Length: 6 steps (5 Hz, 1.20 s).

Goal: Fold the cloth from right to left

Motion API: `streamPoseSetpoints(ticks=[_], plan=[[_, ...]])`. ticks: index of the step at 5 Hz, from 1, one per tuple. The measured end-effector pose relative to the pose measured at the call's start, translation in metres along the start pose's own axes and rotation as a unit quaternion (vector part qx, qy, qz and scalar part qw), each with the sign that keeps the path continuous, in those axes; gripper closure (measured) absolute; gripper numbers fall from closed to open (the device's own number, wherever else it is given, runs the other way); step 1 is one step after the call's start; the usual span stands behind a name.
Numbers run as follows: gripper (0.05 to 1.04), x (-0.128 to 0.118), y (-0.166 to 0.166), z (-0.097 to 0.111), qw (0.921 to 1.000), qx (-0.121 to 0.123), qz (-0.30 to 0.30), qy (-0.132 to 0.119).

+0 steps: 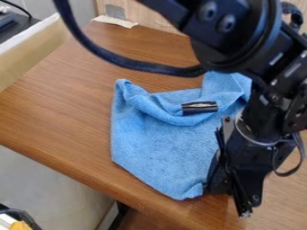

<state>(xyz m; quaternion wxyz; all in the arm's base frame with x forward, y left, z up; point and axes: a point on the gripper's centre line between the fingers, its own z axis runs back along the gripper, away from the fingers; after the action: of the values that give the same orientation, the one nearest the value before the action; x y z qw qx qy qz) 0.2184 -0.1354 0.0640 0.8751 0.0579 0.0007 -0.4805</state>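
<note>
The black gripper [233, 182] hangs at the lower right, over the right edge of the blue cloth [165, 146]. It meets or overlaps the cloth near its bottom right corner; whether any cloth is held there, I cannot tell. The cloth lies rumpled near the table's front edge, with a raised, curved fold along its upper part and a bunched peak at its upper left. Its upper right part passes behind the arm.
A short dark cylindrical object [199, 107] rests on the cloth's upper fold. The wooden table [66, 112] extends to the left, its front edge running diagonally below the cloth. Beige tape [116, 21] lies at the back edge. A black cable loops above the cloth.
</note>
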Motion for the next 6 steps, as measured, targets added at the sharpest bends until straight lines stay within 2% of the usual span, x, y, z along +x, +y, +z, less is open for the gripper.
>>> streamPoseSetpoints(ticks=[2,3,4,5,6], plan=[[1.020,0.009,0.026,0.027,0.9990,-0.008,0.030,-0.033],[1.021,0.013,0.054,0.046,0.9969,-0.006,0.058,-0.053],[1.021,0.019,0.080,0.053,0.9953,-0.001,0.075,-0.062],[1.021,0.019,0.110,0.052,0.9929,0.004,0.101,-0.063],[1.022,0.018,0.137,0.038,0.9903,-0.005,0.127,-0.055]])
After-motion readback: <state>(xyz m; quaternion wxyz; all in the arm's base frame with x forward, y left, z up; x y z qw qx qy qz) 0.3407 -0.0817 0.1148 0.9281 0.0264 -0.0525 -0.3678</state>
